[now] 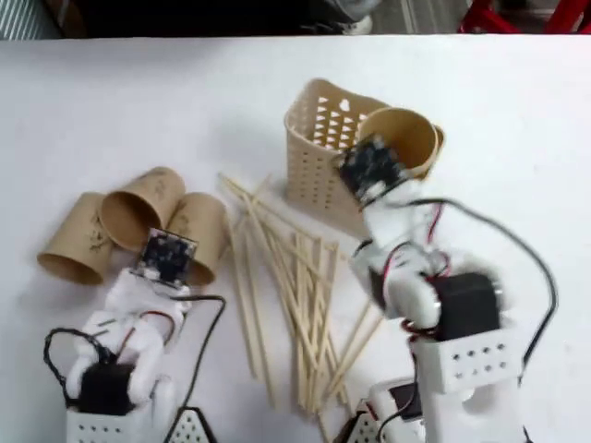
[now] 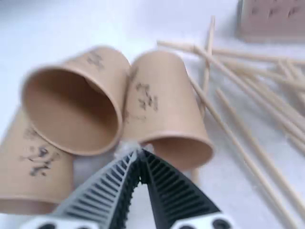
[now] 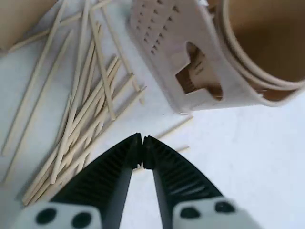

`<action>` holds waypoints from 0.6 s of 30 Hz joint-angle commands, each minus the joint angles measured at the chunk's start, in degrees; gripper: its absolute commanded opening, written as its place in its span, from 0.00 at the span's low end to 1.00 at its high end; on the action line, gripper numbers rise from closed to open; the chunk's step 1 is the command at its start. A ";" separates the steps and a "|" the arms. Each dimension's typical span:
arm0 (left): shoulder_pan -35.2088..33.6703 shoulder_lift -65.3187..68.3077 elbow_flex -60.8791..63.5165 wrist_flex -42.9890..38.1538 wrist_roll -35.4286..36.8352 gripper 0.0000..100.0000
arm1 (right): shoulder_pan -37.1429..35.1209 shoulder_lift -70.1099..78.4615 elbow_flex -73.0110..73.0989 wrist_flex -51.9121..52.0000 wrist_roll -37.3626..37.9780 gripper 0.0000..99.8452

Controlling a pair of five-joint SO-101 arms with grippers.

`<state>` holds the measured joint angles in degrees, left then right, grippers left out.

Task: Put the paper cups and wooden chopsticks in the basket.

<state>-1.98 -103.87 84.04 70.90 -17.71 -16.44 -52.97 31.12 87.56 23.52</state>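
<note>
Paper cups (image 1: 143,212), three of them, lie on their sides close together on the left part of the white table (image 1: 111,101) in the high view. Their mouths are turned toward the near edge, the leftmost one more to the near left. A fourth cup (image 1: 404,137) is against the right side of the basket (image 1: 319,148), which is right of centre. The open mouth of this cup is seen from above, and I cannot tell if it is fully inside. The wooden chopsticks (image 1: 295,277) lie in a loose pile between the two arms. Their long axes go mostly from far to near, with some slanted from far left to near right. The left arm (image 1: 138,305) ends over the three cups, and the right arm (image 1: 416,286) ends just in front of the basket.

In the left wrist view the left tool (image 2: 139,153) is closed, tips together, holding nothing, just in front of the rim of one cup. The cup beside it shows its hollow inside to the camera. Chopsticks lie on the table beyond them.

In the right wrist view the right tool (image 3: 143,139) is also closed and empty. It is above the ends of a couple of chopsticks, near the basket. The fourth cup shows its rim at the open edge of the basket.
</note>
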 commanded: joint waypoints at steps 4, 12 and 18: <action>-4.70 -0.40 -14.07 -1.23 -19.52 0.02 | -1.54 -5.14 16.09 -8.84 0.44 0.02; -21.93 2.51 -25.67 -2.73 -24.26 0.03 | -1.80 -10.15 24.44 -12.97 0.44 0.02; -24.75 21.58 -34.99 -2.20 -30.68 0.16 | -1.80 -10.77 27.87 -15.87 0.44 0.02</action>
<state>-25.71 -94.90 56.53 69.41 -46.02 -18.02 -62.55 58.73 73.23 23.52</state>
